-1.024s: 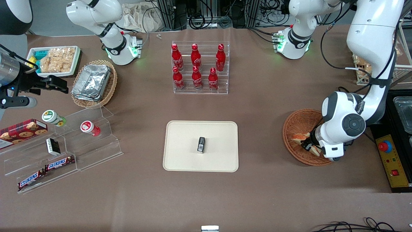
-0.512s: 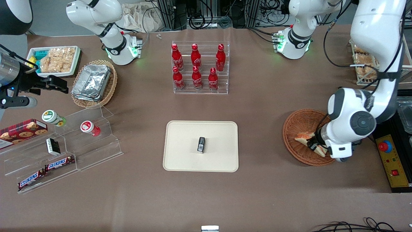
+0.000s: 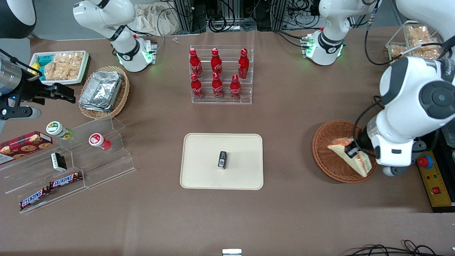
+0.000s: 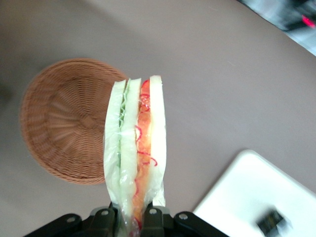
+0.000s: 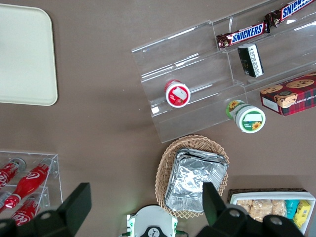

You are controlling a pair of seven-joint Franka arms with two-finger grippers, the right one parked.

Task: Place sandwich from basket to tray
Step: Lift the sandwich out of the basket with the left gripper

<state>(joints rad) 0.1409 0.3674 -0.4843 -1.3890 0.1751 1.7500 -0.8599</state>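
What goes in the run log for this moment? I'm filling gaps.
step: lift | gripper: shut on sandwich, above basket | tray: holds small black item, no sandwich

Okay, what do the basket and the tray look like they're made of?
The basket looks like reddish-brown woven wicker: its spiral weave shows below the sandwich clamped in the gripper. The tray looks like matte cream plastic or melamine, smooth with a low moulded rim; which one is unclear.
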